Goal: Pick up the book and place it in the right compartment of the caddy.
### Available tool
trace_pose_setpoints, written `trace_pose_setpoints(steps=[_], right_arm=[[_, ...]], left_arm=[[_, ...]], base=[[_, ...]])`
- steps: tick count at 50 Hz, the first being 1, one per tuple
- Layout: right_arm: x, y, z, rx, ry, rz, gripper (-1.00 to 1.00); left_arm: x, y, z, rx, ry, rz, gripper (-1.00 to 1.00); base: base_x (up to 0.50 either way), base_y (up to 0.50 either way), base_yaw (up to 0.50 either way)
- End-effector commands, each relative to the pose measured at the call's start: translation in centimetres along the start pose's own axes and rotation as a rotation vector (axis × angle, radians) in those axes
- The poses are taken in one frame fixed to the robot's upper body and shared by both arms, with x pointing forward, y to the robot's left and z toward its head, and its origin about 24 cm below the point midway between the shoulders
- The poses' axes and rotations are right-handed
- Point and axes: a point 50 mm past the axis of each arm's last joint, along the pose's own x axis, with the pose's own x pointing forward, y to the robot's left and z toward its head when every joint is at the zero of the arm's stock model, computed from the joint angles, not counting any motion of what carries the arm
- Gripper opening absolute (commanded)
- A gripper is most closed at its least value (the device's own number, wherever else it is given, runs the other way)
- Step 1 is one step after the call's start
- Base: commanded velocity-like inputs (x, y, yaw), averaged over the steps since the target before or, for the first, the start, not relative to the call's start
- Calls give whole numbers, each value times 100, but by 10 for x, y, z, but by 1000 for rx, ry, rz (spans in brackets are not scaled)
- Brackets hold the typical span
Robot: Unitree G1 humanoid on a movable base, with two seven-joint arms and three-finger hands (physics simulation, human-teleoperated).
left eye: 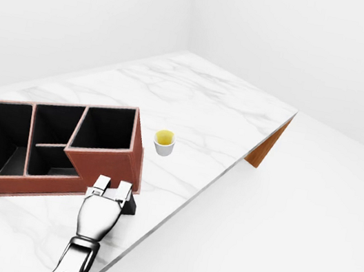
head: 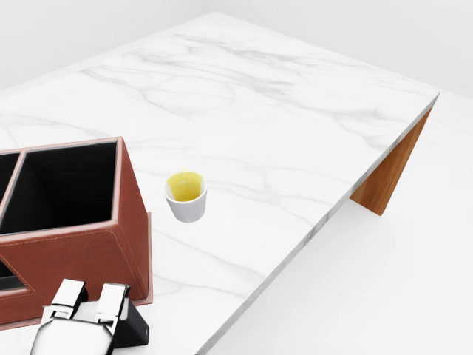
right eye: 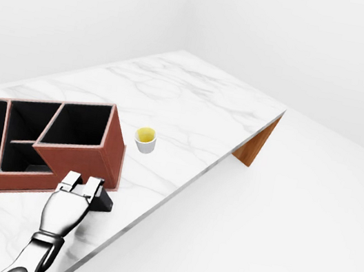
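Plainly, the robot's silver three-finger left hand (left eye: 100,207) rests palm-down at the lower left of the eye views, reaching in along its metal forearm; two fingers (head: 112,302) bend down over the thin black book (head: 139,330). The thumb is hidden, so I cannot tell whether the hand really pinches the book or merely lies on it.

The book stands directly under the fingertips, upright on the white marble desk (left eye: 194,103), with only a dark corner showing to the right of the hand. Most of it is covered, so its long axis cannot be read.

Just above the fingers in the views, touching or nearly touching the book, stands the reddish-brown leather caddy with black-lined compartments (left eye: 105,158); its right compartment (left eye: 103,128) opens straight up the picture from the hand, behind the tall side wall. The coming move, as I judge it, is a lift over that wall and a short carry up-view; the left hand is the only one placed for it; the right shows only its fingertips at the bottom edge.

Off to the right, well apart, sits a small white cup of yellow liquid (left eye: 163,142).
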Motion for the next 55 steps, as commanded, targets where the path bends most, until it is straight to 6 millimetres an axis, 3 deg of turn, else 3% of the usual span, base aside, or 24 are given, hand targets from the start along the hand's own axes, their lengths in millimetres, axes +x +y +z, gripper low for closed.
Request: trace_pose_setpoints(steps=[1, 11, 17, 30, 55], right_arm=[[0, 0, 0, 0, -1, 1, 100], [0, 0, 0, 0, 0, -1, 100], [0, 0, 0, 0, 0, 1, 100], [0, 0, 0, 0, 1, -2, 100], [0, -2, -1, 1, 4, -8, 100]], left_arm=[[-22, -33, -10, 92, 46, -176, -100], [-18, -40, -7, 101, 29, -202, -100], [-11, -33, -6, 108, 11, -163, -100], [-8, 18, -16, 97, 40, 55, -100], [-19, 75, -36, 134, 177, 275, -100]], base=[[0, 0, 0], [0, 0, 0], [0, 0, 0], [0, 0, 0], [0, 0, 0]])
